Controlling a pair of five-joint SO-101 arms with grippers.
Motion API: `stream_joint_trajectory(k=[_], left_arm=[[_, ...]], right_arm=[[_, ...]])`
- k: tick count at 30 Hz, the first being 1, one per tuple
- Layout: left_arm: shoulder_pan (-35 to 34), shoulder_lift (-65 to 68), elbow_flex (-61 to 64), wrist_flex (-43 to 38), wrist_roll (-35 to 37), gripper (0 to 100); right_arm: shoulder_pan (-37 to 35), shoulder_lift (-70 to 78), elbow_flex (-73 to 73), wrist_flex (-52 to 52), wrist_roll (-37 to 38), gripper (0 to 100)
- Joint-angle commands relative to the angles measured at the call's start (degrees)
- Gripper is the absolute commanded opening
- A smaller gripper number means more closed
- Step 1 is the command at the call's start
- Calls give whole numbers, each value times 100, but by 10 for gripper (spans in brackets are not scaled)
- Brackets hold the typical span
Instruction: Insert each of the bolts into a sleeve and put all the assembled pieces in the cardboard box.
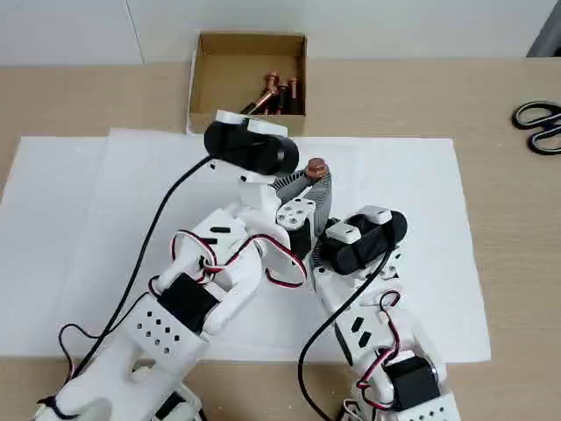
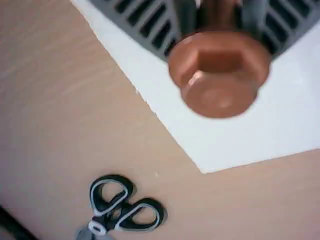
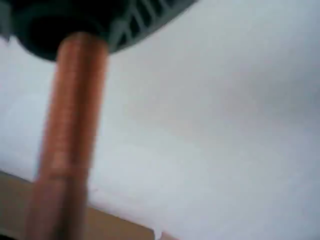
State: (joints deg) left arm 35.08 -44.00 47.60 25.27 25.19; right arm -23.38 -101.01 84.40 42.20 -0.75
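Light wood runs under everything you see, with a wide white paper sheet [image 1: 79, 237] spread over the middle of the table [image 1: 491, 96]. At twelve o'clock on the table, just past the sheet's far edge, your cardboard box [image 1: 210, 61] stands open. Several assembled pieces [image 1: 273, 95], copper bolts in dark sleeves, lie bunched in its five o'clock corner. Black-handled scissors [image 1: 539, 127] lie on bare wood at about two o'clock, well apart from the arms.

Your two arms rise from six o'clock and meet near the centre of the sheet. Your left gripper [image 2: 215, 12] is clamped on a copper bolt [image 2: 217, 75]. In the left wrist view its grey ribbed fingers [image 2: 145, 25] press in on either side of the shaft, and the hex head with its round flange juts free of them. From above, that head pokes out on the twelve o'clock side of the grey fingers, over the sheet, between the centre and the box.

Your right gripper [image 1: 326, 226] sits just on the five o'clock side of the left one, very close to it. You cannot tell whether it is apart or together. In the right wrist view the bolt's threaded shaft runs out of a dark rounded mass beside a grey ribbed part. It passes over the white sheet and a strip of the cardboard box at the sheet's edge. You cannot tell whether that dark mass is a sleeve.
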Motion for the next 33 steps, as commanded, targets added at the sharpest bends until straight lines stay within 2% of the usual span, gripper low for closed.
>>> stream_joint_trajectory(k=[1,6,27,33], left_arm=[[-9,-167,163,-536,-44,6],[0,-167,259,-633,-237,6],[273,-158,268,-316,-237,6],[273,-158,295,264,-246,6]], right_arm=[[48,-110,-88,-136,-62,4],[48,-110,-88,-136,-62,4],[66,-110,-88,-136,-62,4],[66,-110,-79,-136,-62,4]])
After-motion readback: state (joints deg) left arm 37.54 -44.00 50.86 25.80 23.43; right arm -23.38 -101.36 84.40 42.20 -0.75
